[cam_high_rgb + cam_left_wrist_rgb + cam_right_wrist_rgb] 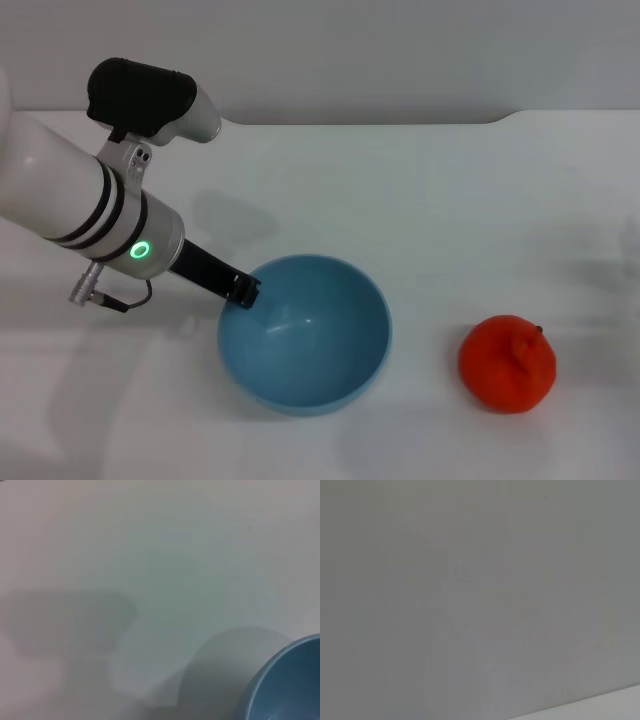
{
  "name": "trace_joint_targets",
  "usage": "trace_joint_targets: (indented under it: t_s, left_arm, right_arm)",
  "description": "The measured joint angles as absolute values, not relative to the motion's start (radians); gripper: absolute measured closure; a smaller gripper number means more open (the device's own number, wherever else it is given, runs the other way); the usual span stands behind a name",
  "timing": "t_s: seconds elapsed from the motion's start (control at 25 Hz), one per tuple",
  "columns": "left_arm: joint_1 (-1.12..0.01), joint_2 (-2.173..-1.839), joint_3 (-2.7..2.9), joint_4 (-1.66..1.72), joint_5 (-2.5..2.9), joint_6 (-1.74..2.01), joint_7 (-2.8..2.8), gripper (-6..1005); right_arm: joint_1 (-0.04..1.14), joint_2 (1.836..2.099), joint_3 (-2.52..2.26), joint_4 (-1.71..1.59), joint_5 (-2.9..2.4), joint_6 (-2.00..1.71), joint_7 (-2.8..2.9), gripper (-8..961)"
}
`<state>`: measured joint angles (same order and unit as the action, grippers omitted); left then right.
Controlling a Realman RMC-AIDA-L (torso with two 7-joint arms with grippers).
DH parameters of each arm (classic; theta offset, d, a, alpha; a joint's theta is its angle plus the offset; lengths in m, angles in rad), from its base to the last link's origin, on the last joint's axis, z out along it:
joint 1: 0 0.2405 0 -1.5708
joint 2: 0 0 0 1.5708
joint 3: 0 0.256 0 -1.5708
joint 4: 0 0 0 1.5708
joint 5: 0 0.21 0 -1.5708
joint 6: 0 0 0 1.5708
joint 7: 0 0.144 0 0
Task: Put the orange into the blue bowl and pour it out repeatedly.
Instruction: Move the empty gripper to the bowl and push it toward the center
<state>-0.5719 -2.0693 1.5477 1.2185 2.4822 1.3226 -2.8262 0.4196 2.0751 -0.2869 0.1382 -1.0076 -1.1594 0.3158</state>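
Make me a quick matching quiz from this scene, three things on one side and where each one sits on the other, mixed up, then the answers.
Things:
1. orange
2. blue bowl
3. left gripper

Places:
A. at the bowl's rim on the robot's left side
B. alone on the table, to the bowl's right
C. upright and empty, mid-table

Pairs: 1-B, 2-C, 3-A

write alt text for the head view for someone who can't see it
The left gripper grips the far-left rim of an empty blue bowl on a white table. An orange sits on the table to the bowl's right, apart from it; the right arm is out of view.
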Motion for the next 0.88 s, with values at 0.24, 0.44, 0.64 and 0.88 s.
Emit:
trace_joint_targets:
  t_s: [0.24,0.44,0.64,0.88]
  left_arm:
    - [-0.572,-2.067,1.546,1.225,2.487,1.333,-2.814,1001]
    - [-0.579,-2.063,1.519,1.255,2.489,1.354,-2.813,1001]
    - [-0.581,-2.063,1.511,1.262,2.491,1.363,-2.805,1001]
    - [-0.583,-2.063,1.517,1.262,2.490,1.368,-2.804,1001]
  right_arm:
    - [0.428,2.074,-0.287,0.138,-1.050,-1.168,0.399,454]
    - [0.467,2.050,-0.324,-0.005,-1.326,-1.160,0.837,454]
    - [0.510,2.049,-0.540,-0.558,-1.878,-1.213,1.757,453]
    - [0.561,2.048,-0.624,-0.940,-2.228,-1.438,2.226,453]
